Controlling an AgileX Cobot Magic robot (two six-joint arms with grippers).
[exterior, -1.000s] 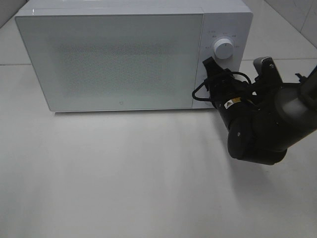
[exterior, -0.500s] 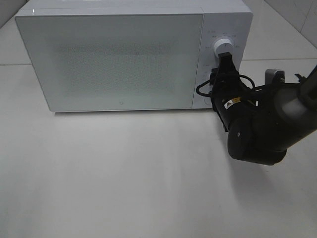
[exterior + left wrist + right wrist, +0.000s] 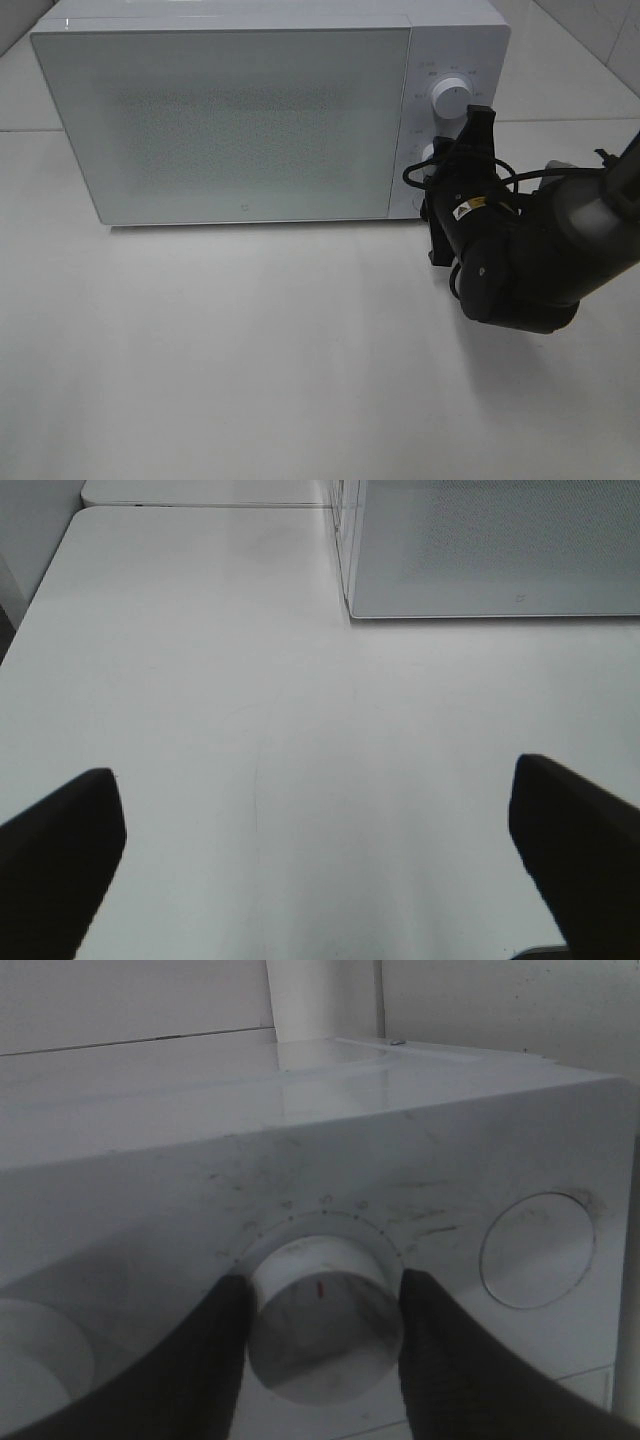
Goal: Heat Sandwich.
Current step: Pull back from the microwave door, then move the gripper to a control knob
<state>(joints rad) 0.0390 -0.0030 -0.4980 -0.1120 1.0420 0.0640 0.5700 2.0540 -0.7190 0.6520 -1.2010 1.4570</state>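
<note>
Rotation: the right gripper (image 3: 322, 1305), jaws half-closed around the white round lower dial (image 3: 322, 1340) of the white microwave (image 3: 230, 120), has twisted clockwise. Heating time is probably being set. The left gripper (image 3: 318, 865) gapes wide, empty.

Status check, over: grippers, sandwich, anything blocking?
Left gripper open, empty, over table. Right gripper shut on lower knob. Sandwich not in view; microwave door closed. No obstruction seen.

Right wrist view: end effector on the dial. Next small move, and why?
Probably rotate the wrist slightly to turn the lower knob. The right end effector has a finger pressed on each side of it, and the microwave door is shut.
</note>
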